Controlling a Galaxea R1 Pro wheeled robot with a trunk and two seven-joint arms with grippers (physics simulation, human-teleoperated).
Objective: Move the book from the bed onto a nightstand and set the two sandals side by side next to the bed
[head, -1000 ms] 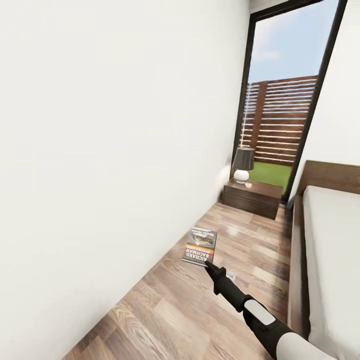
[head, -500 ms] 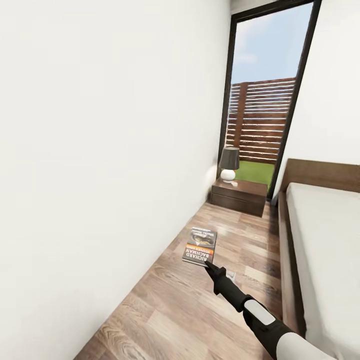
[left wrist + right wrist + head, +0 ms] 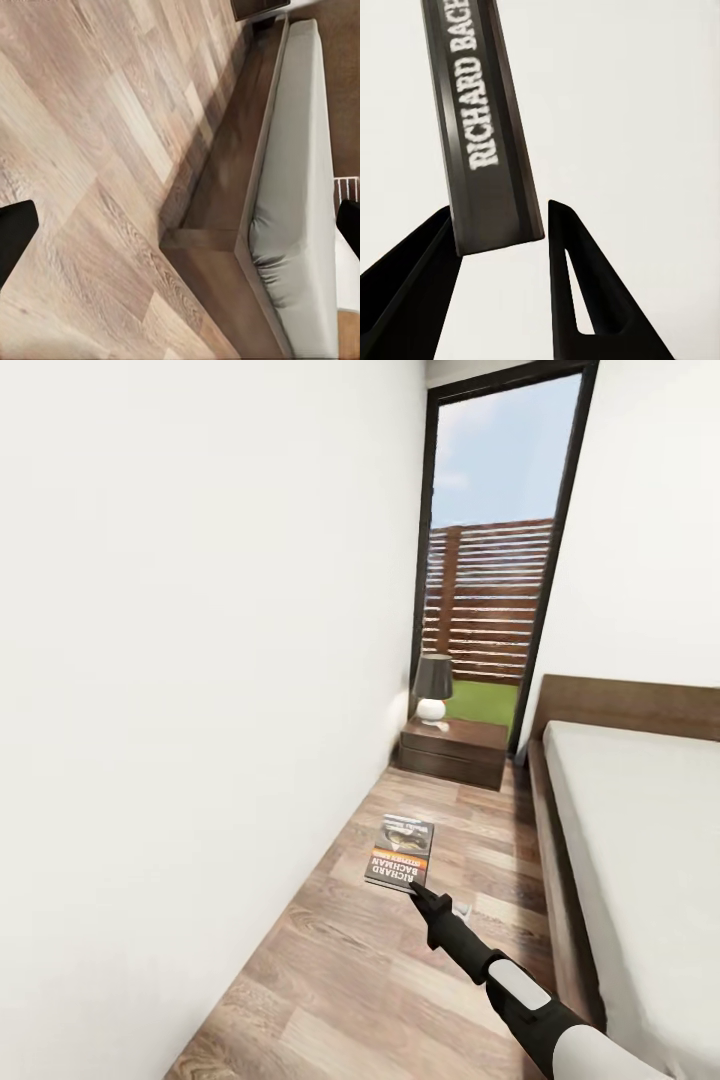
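Note:
My right gripper (image 3: 415, 890) is shut on the book (image 3: 400, 852), a thin dark paperback with white and orange lettering, and holds it by one edge above the wood floor. In the right wrist view the book's spine (image 3: 487, 150) stands between the two black fingers (image 3: 574, 277). The nightstand (image 3: 452, 751), low and dark brown, stands at the far end of the aisle under a tall window, with a black-shaded lamp (image 3: 433, 687) on it. The bed (image 3: 640, 830) runs along the right. My left gripper (image 3: 180, 229) is open over the floor near a bed corner (image 3: 225, 240). The two sandals are out of view.
A white wall (image 3: 180, 710) closes the left side of a narrow strip of floor (image 3: 330, 980) between it and the bed frame. The black-framed window (image 3: 490, 560) shows a slatted fence outside.
The camera has turned and moved on: the window, lamp and nightstand have slid left in the picture and more of the bed shows. The arm and book keep their place in the view.

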